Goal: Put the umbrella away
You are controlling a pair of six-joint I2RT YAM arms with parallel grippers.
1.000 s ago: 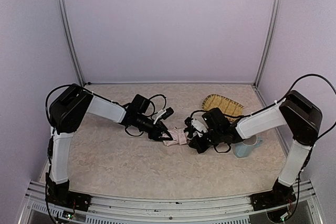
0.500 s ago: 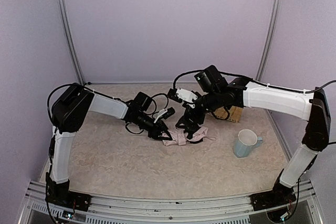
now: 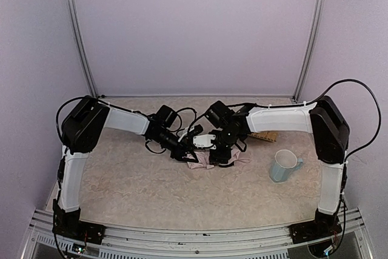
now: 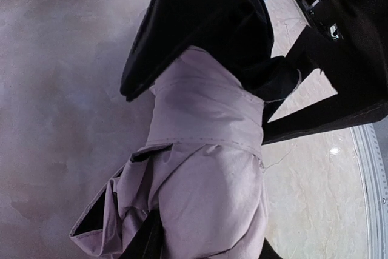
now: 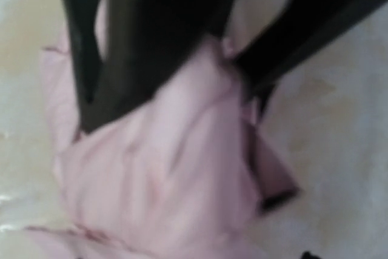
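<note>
Umbrella (image 3: 200,164), collapsed into a pale pink bundle with black lining showing, is seen lying on the table (image 3: 133,186) at mid-depth, between the two grippers. The left gripper (image 3: 182,155) is closed onto the bundle's left end: in the left wrist view both fingers (image 4: 154,40) are pressed against the fabric (image 4: 206,174), which is crossed by a band-like fold. The right gripper (image 3: 219,157) is set down on the umbrella just beside the left one. Its jaws straddle the cloth (image 5: 163,168), but they are still closing and not yet pinched.

The step in hand is judged to be the gathering of the loose canopy into a tight roll. For the next move a firm pinch on the slack fabric is called for, while the left end is kept anchored and contact between the grippers is avoided.

Half a second ago the right arm was stretched high above the bundle. Now it is folded and lowered, and the woven tray (image 3: 267,136) is mostly hidden behind it. The mug (image 3: 284,165) is unmoved.
</note>
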